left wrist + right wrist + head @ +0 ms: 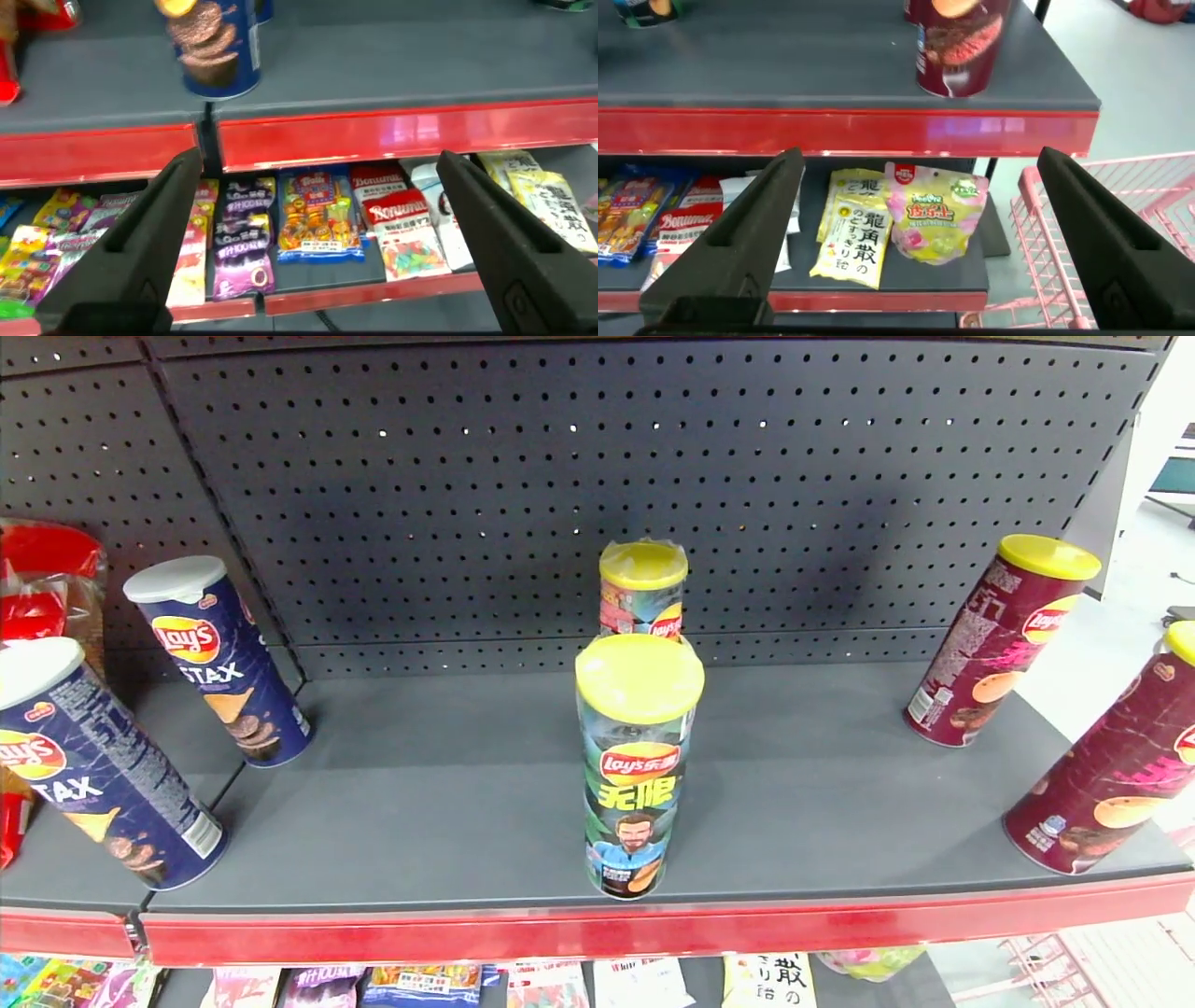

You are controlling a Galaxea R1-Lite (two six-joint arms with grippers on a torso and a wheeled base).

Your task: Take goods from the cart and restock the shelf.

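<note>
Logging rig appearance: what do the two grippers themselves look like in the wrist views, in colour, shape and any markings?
They match. The left gripper and the right gripper each have two matte black fingers, long and flat-sided, broad at the base and tapering to blunt tips. Their surfaces are plain, apart from what looks like a small round recess low on one finger of each.

Head camera: close above the red edge (597, 933) of the shelf (448, 803), angled down toward the pegboard back (653, 476). Both wrist cameras: out front, below that edge, facing it near level. Left shares the front blue can (220, 56) with head. Right shares the end maroon can (957, 47), with the pink cart (1102, 243) beside.
</note>
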